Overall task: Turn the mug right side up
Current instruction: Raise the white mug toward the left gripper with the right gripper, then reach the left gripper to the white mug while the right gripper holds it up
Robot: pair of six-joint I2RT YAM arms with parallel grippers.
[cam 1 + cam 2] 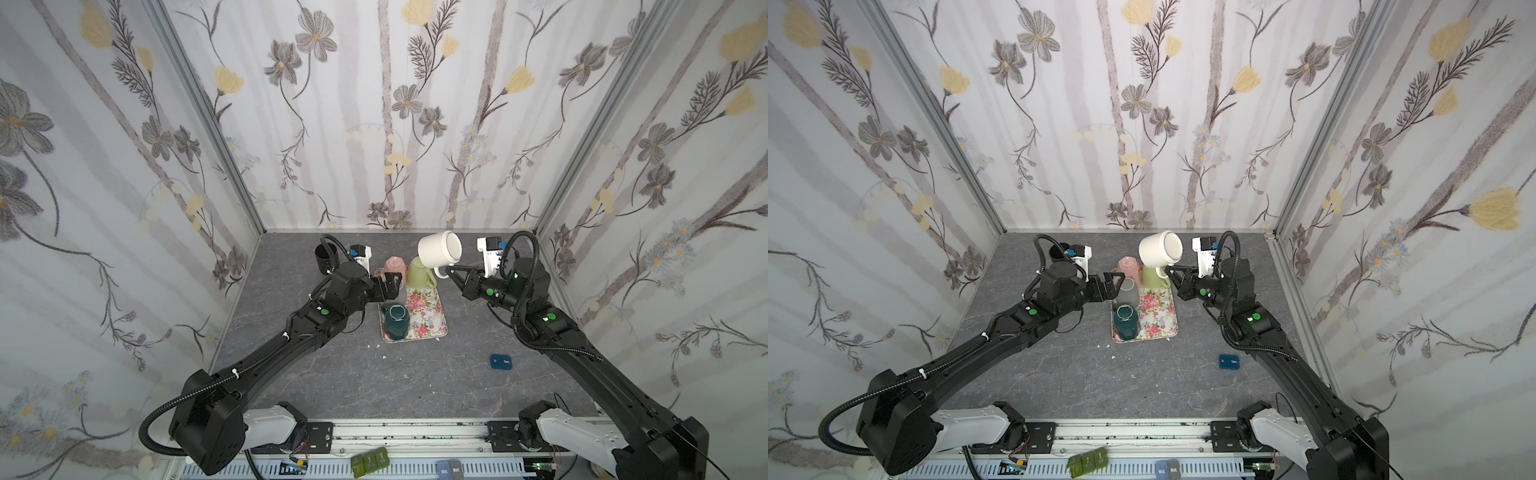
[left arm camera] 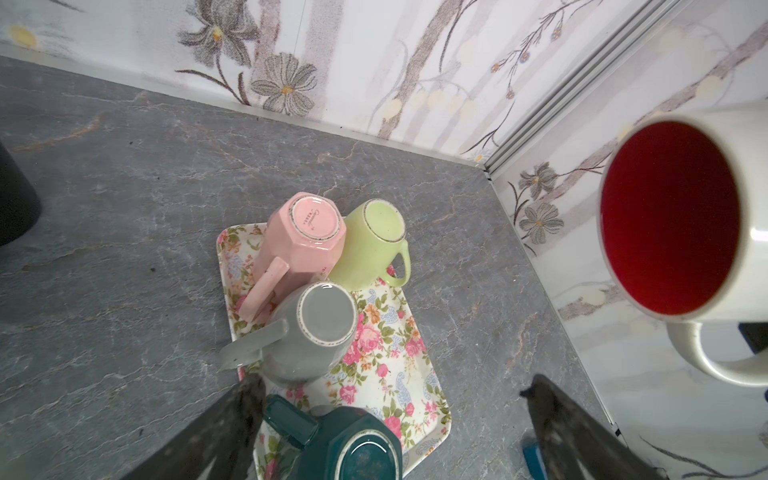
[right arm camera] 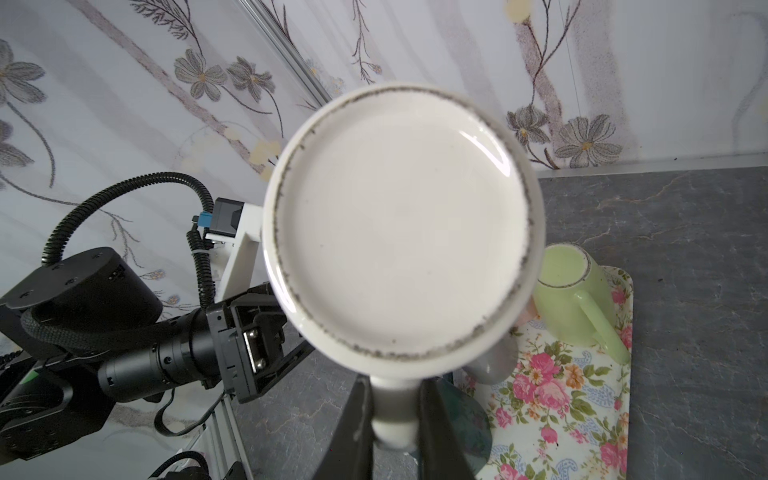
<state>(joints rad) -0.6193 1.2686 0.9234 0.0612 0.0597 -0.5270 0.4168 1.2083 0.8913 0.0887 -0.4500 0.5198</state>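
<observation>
The right gripper [image 1: 448, 272] is clamped on the handle of the white mug [image 1: 439, 249], its two fingers pressed together around the loop, as the right wrist view shows where the dark fingers [image 3: 359, 419] pinch the handle from both sides. The mug hangs in the air lying on its side, neither mouth up nor mouth down; in both top views it sits above the back end of the floral tray [image 1: 437, 322], overlapping the green mug [image 1: 419, 272]. Its flat white base faces the right wrist camera, and its red inside [image 2: 669, 216] faces the left wrist camera. The left gripper [image 1: 1112, 284] has its jaws spread wide apart and holds nothing; it hovers over the left edge of the tray, just beside the upside-down grey mug [image 1: 1128, 293]. The pink mug [image 1: 395, 264] and teal mug [image 1: 395, 322] stand upside down on the tray too, on the grey table [image 1: 353, 378].
</observation>
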